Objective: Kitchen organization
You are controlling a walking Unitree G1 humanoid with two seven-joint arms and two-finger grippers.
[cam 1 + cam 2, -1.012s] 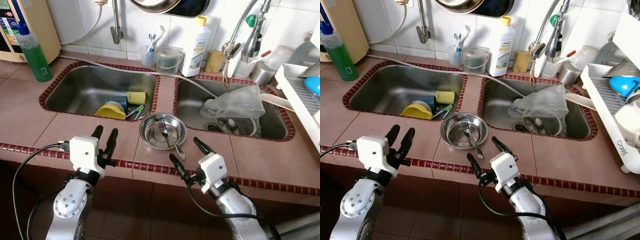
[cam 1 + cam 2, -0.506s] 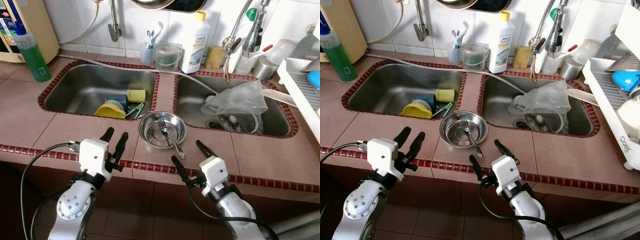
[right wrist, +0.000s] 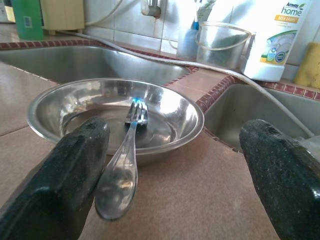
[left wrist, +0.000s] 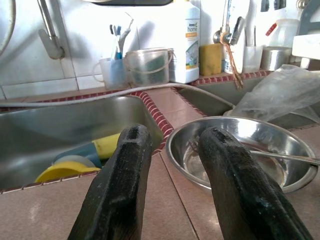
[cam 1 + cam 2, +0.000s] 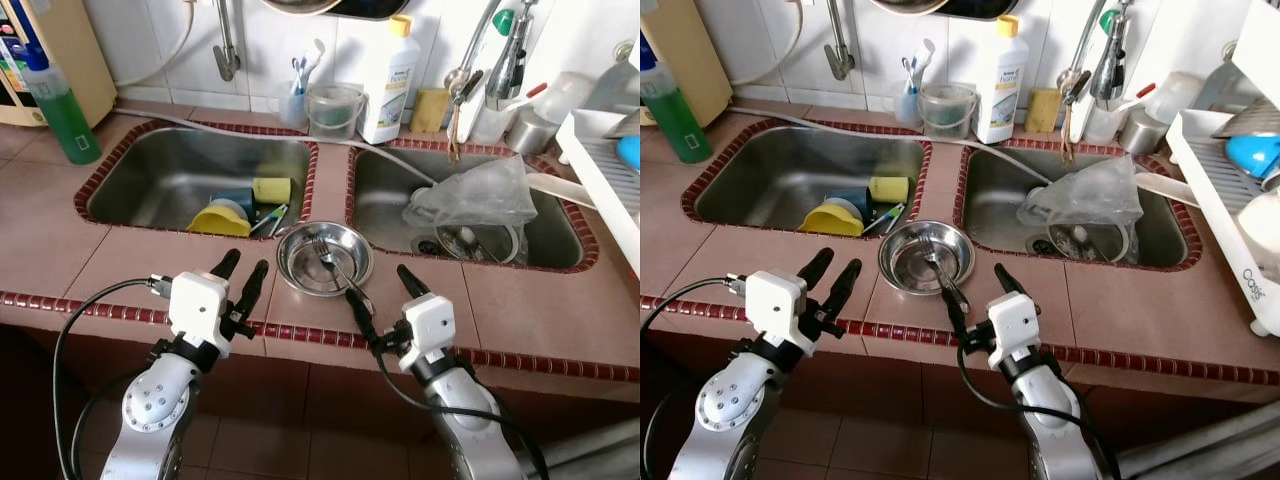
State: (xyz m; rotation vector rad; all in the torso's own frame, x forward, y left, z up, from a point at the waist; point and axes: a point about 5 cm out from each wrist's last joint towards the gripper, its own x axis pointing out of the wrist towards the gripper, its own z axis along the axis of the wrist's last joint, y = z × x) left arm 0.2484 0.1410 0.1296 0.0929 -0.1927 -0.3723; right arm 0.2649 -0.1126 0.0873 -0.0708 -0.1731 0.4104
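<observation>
A round steel bowl (image 5: 312,272) sits on the tiled counter strip between the two sinks, with a fork (image 5: 338,272) lying in it, handle over the near rim. My right gripper (image 5: 385,297) is open at the counter's front edge, just short of the bowl, its fingers on either side of the fork handle (image 3: 118,176) without touching. My left gripper (image 5: 243,275) is open over the counter, to the left of the bowl (image 4: 280,158) and empty.
The left sink (image 5: 160,180) holds a yellow dish (image 5: 218,222), blue cups and a sponge. The right sink (image 5: 385,200) holds a crumpled plastic bag (image 5: 480,195). A detergent bottle (image 5: 390,75), cups and a tap line the back wall. A dish rack (image 5: 605,160) stands at the right.
The camera has moved in and down a little. The left gripper has moved right toward the bowl, and the right gripper forward; the right one now straddles the fork handle. Both stay open.
</observation>
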